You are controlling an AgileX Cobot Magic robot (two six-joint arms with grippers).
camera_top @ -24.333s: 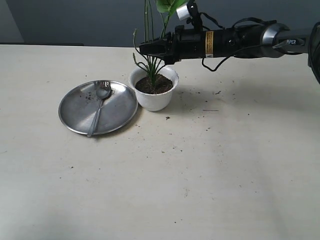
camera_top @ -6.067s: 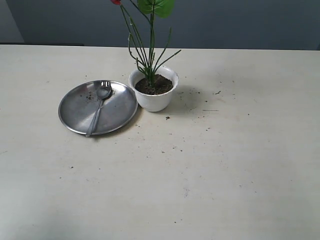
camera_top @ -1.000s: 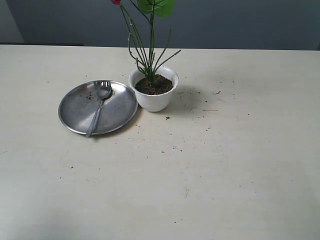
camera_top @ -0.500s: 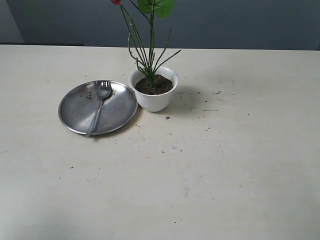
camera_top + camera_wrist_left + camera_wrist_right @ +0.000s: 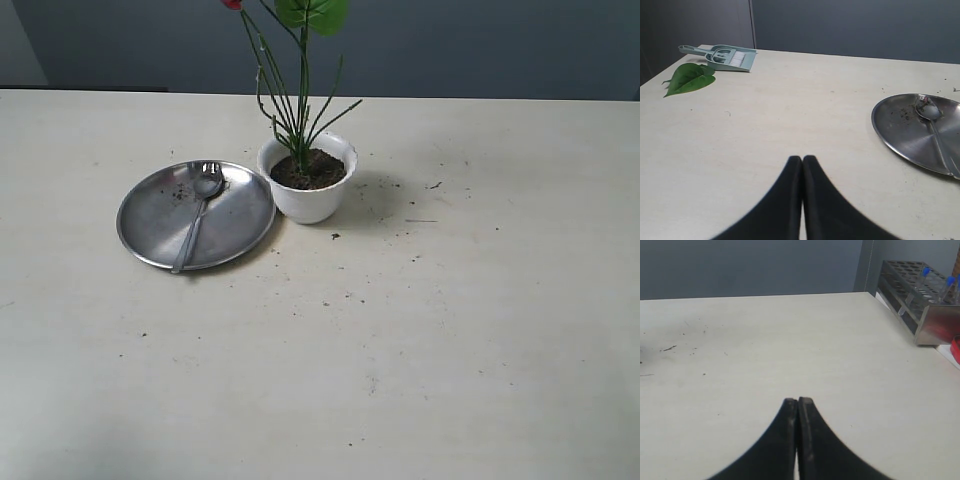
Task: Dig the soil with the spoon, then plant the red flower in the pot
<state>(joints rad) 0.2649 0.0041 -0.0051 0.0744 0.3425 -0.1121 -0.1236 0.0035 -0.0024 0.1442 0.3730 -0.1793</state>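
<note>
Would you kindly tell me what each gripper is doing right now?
Left gripper: closed, holding nothing.
Right gripper: closed, holding nothing.

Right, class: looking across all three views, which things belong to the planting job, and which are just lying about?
For the job: spoon, soil, red flower, pot.

Lying about: steel plate, dustpan, loose green leaf, tube rack.
</note>
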